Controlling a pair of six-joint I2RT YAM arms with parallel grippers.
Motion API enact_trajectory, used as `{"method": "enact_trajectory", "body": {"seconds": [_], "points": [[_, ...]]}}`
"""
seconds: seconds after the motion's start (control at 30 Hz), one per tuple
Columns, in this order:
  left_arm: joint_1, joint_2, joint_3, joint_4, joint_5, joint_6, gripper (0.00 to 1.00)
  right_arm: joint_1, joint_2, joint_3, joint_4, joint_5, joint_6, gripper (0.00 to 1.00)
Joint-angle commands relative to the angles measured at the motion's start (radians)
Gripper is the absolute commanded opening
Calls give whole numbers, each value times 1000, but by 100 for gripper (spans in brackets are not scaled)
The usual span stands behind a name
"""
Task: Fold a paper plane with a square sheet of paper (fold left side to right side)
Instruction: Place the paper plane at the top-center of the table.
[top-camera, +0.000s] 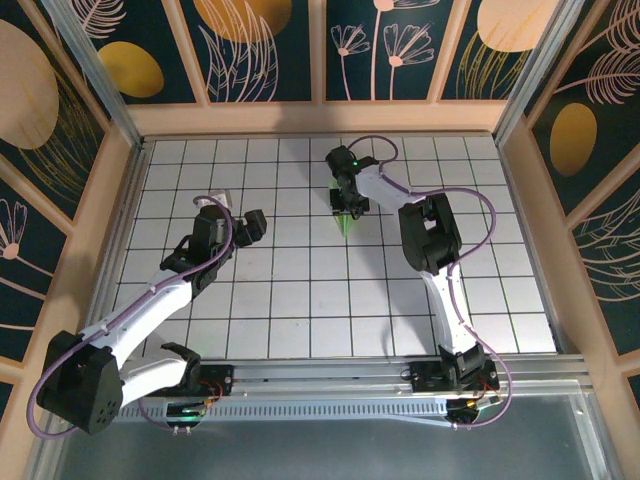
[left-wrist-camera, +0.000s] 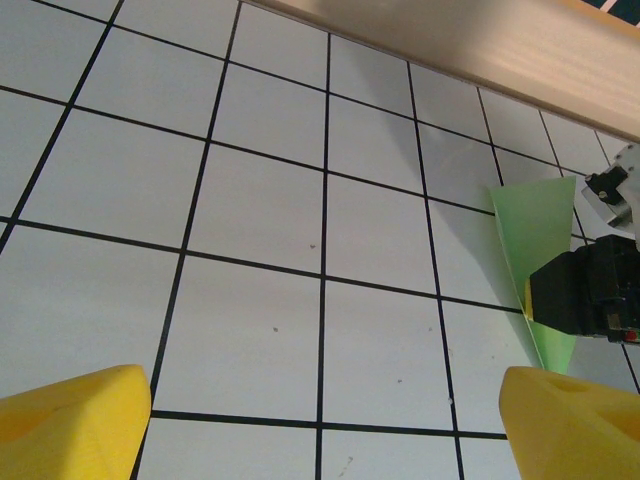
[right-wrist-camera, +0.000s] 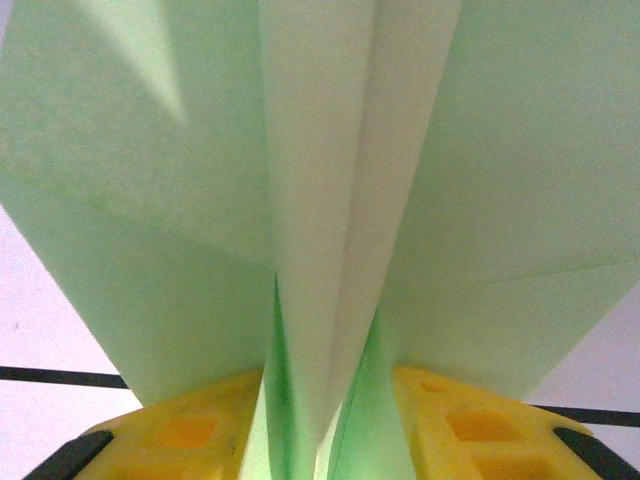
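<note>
Showing pale-green paper plane (right-wrist-camera: 330, 200): slim folded dart, ctr crease.

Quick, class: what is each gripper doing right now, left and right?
Left gripper: open, holding nothing.
Right gripper: the paper plane has its fold between the jaws; whether it is gripped cannot be told.

Setting: an enclosed robotics test cell in a lab, not a home or shop. A desk (top-camera: 300, 300) topped with white tiles ruled by a black grid is boxed in by a pale wooden frame (top-camera: 320, 118). Wall panels (top-camera: 265, 45) printed with gold ovals and line-drawn leaves on dark teal are fitted around it. A left arm (top-camera: 150, 300) and a right arm (top-camera: 430, 235) are bolted to a metal rail (top-camera: 320, 372) at the near edge.
</note>
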Motion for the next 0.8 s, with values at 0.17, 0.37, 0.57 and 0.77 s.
{"method": "enact_trajectory", "body": {"seconds": [0.17, 0.37, 0.57, 0.77], "points": [[4, 8, 29, 27, 13, -6, 90, 11, -48, 31, -35, 28, -48, 39], [4, 13, 32, 30, 14, -7, 90, 11, -67, 60, -57, 30, -54, 40], [4, 17, 36, 30, 14, -5, 90, 11, -97, 54, -74, 24, -63, 42], [4, 23, 43, 33, 10, -5, 91, 11, -180, 5, -65, 20, -73, 49]]}}
